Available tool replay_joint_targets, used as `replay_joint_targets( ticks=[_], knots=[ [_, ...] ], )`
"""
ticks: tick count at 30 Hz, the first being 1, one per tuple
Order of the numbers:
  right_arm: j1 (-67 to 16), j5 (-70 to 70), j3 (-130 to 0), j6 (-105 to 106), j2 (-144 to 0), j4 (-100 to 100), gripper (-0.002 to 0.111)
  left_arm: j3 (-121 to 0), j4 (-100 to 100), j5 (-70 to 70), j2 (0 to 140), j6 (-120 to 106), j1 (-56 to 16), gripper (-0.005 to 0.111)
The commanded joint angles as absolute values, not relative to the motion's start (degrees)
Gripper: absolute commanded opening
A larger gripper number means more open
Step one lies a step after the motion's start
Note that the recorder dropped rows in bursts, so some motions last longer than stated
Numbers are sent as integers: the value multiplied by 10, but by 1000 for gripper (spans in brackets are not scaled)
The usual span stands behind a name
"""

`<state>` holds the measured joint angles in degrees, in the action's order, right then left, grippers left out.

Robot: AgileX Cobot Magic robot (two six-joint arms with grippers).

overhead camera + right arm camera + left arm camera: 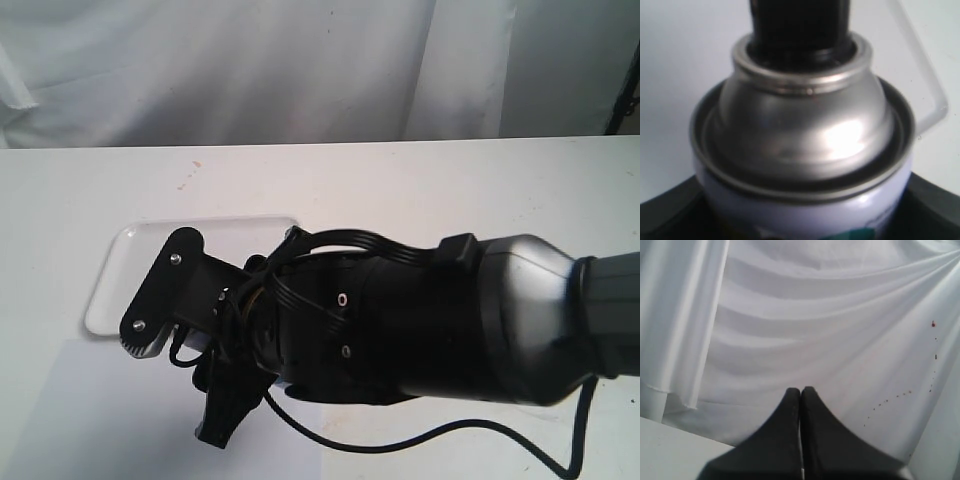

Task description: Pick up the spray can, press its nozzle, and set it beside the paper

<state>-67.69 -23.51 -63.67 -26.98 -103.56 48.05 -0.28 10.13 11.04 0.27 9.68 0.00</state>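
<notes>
The spray can [805, 150] fills the right wrist view: white body, silver dome, and the black nozzle [800, 25] on top. My right gripper [805, 220] is shut on the can's body, with a dark finger at each side. In the exterior view the right arm reaches across from the right, its gripper [225, 400] hanging over the paper [110, 420] at the front left; the arm hides the can there. My left gripper [800, 392] is shut on nothing and faces the white curtain; it is absent from the exterior view.
A white rimmed tray [125, 262] lies on the table just behind the paper, partly under the arm; its rim [935, 100] shows behind the can. A black cable [450, 435] loops under the arm. A white curtain [300, 70] closes off the back.
</notes>
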Motion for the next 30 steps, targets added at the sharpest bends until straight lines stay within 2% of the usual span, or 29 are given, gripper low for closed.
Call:
replay_joint_targets(
  ticks=[1,5,16,22,27,30],
  knots=[
    [-677,-232,-643,-268,-1028,480,0,-32,94,110,1,101,0,0],
    [-677,-232,-643,-268,-1028,475,0,-64,94,70,57,101,0,0],
    [-677,-227,-643,-257,-1028,476,0,-144,71,107,339,105,0,0],
    [-677,-229,-643,-242,-1028,476,0,-169,15,121,438,175,0,0],
    [-677,-233,-643,-226,-1028,476,0,-267,15,-107,526,244,0,0],
    [-677,-236,-643,-223,-1028,476,0,-322,16,-187,556,244,0,0]
  ],
)
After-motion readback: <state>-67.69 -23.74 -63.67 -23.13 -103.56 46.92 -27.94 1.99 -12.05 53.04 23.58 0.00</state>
